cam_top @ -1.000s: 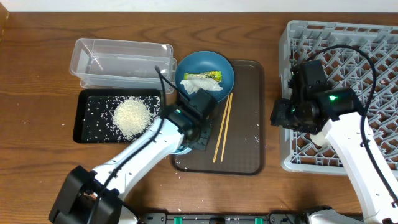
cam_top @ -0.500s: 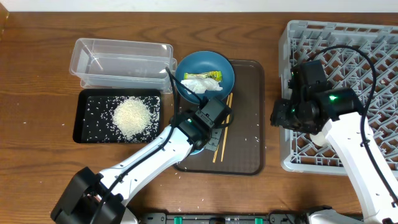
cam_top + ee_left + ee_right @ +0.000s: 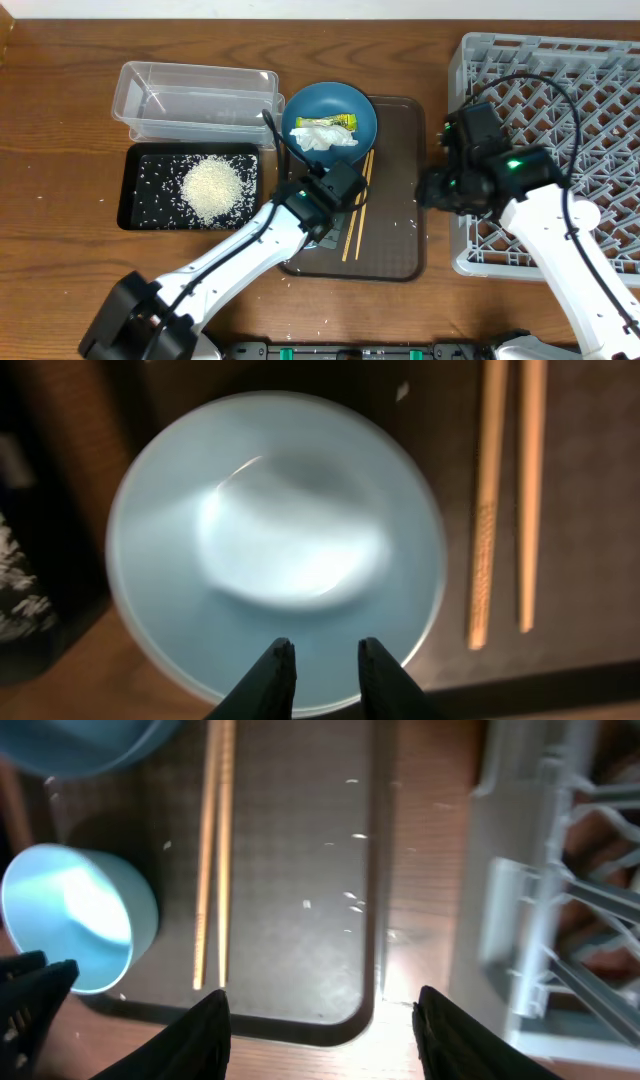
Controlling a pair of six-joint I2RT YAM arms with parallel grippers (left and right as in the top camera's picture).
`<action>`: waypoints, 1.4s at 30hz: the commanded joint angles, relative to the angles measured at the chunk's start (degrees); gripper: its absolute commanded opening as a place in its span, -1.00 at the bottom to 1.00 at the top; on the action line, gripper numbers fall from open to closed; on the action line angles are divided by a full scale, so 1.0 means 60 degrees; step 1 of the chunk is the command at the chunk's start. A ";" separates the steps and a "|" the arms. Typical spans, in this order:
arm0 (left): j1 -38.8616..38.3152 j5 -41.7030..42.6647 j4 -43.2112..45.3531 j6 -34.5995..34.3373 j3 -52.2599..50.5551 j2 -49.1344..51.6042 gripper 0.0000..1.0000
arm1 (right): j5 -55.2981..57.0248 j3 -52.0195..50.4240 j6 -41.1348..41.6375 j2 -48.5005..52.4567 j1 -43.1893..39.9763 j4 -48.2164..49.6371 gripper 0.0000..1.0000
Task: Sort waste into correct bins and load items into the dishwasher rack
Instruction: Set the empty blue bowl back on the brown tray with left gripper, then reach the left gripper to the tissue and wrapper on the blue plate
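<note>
Movement is on the right: the right gripper (image 3: 320,1030), jaws wide apart and empty, has shifted off the dishwasher rack (image 3: 600,100) toward the brown tray (image 3: 290,920), where the left gripper (image 3: 325,670), jaws nearly together (grip not possible to tell), hangs over the light blue bowl (image 3: 275,550), probably for loading.

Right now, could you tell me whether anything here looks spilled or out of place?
Yes: loose rice grains lie scattered on the brown serving tray, away from the rice pile in the black tray.

Lt-blue bowl (image 3: 275,550) upright beside chopsticks (image 3: 487,510)
</note>
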 commanded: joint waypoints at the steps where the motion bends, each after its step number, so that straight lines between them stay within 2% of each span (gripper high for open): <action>1: 0.0317 -0.0623 -0.0335 -0.0091 0.0503 -0.0951 -0.42 | -0.0109 -0.0288 -0.0135 -0.0084 0.0703 0.0317 0.15; 7: 0.1650 -0.0714 -0.1158 -0.0091 0.0503 -0.2459 -0.39 | 0.0084 -0.0357 0.0284 -0.0084 0.1107 0.0841 0.18; 12: 0.2663 -0.0590 -0.1381 0.0033 0.0346 -0.2710 -0.39 | 0.0062 -0.0357 0.0357 -0.0087 0.1042 0.0947 0.16; 15: 0.2725 -0.0175 -0.1071 0.0415 -0.0029 -0.2444 -0.39 | 0.0051 -0.0357 0.0357 -0.0102 0.0900 0.0969 0.15; 21: 0.2725 -0.0178 -0.0277 0.0419 -0.0761 -0.1428 -0.40 | -0.0022 -0.0357 0.0204 -0.0106 0.0834 0.0882 0.16; 26: 0.2725 -0.0087 0.0208 0.0415 -0.0812 -0.0510 -0.41 | -0.0022 -0.0357 0.0178 -0.0106 0.0834 0.0725 0.16; 33: 0.2718 0.0831 0.0707 0.0412 -0.0812 0.0324 -0.42 | -0.0036 -0.0357 0.0178 -0.0102 0.0834 0.0718 0.17; 34: 0.2714 0.1038 0.0714 0.0415 -0.0812 0.0372 -0.51 | -0.0036 -0.0357 0.0178 -0.0102 0.0834 0.0685 0.17; 39: 0.2707 0.1239 0.0266 0.0616 -0.0153 -0.0153 -0.50 | -0.0018 -0.0357 0.0186 -0.0102 0.0834 0.0663 0.17; 40: 0.2699 0.1235 0.0120 0.0718 0.0149 -0.0390 -0.48 | -0.0018 -0.0357 0.0226 -0.0102 0.0834 0.0656 0.17; 42: 0.2699 0.1235 0.0098 0.0903 0.0637 -0.0852 -0.31 | -0.0007 -0.0357 0.0372 -0.0106 0.0812 0.0648 0.17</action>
